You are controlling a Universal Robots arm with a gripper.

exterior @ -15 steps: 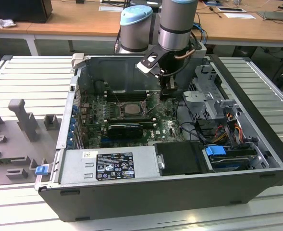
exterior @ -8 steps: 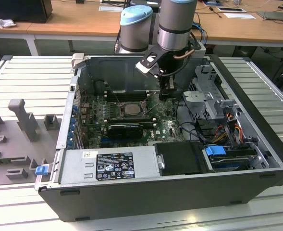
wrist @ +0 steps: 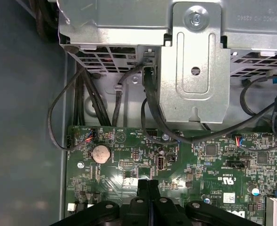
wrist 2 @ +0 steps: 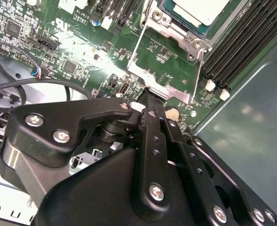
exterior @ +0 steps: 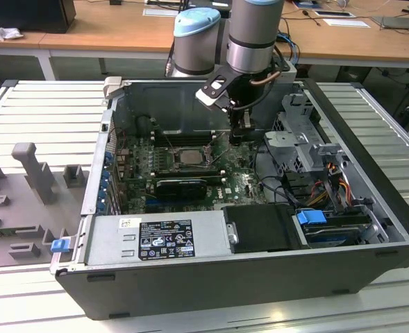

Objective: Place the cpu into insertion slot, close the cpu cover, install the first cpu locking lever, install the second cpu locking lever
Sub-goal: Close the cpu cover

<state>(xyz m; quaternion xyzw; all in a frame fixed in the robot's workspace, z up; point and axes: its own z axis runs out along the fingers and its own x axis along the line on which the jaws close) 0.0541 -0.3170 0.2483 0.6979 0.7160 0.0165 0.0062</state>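
1. Exterior view: the cpu (exterior: 189, 157), a small pale square chip, lies flat in the insertion slot (exterior: 171, 160) on the green board (exterior: 239, 184) of an open computer case (exterior: 371, 208). The case rests on a ribbed metal counter (exterior: 37, 104). The arm reaches down into the case, and its black fingers (exterior: 241, 133) hang just beside the slot, toward the exterior view's right, with their tips close to the board. A row of memory slots (exterior: 180, 139) lies behind the chip and a black card (exterior: 183, 187) in front of it. A silver power supply (exterior: 155, 239) runs along the near wall, and cables (exterior: 329, 177) crowd the exterior view's right.

2. Second wrist view: the chip's silvery face (wrist 2: 195, 7) lies uncovered; the cpu cover (wrist 2: 173, 35), a silver frame, stands open, raised toward the fingers. A thin wire lever (wrist 2: 139, 44) runs along one side of the frame. The fingers (wrist 2: 152, 122) are closed together with nothing seen between them. Their tip is at the edge of the frame's tongue, and I cannot tell whether it touches. Long black memory slots (wrist 2: 237, 47) lie alongside.

3. First wrist view: the fingers (wrist: 143, 188) are pressed together over the board (wrist: 209, 165). Nearby are a coin battery (wrist: 100, 153), a metal drive cage (wrist: 194, 70) and looping black cables (wrist: 58, 127).
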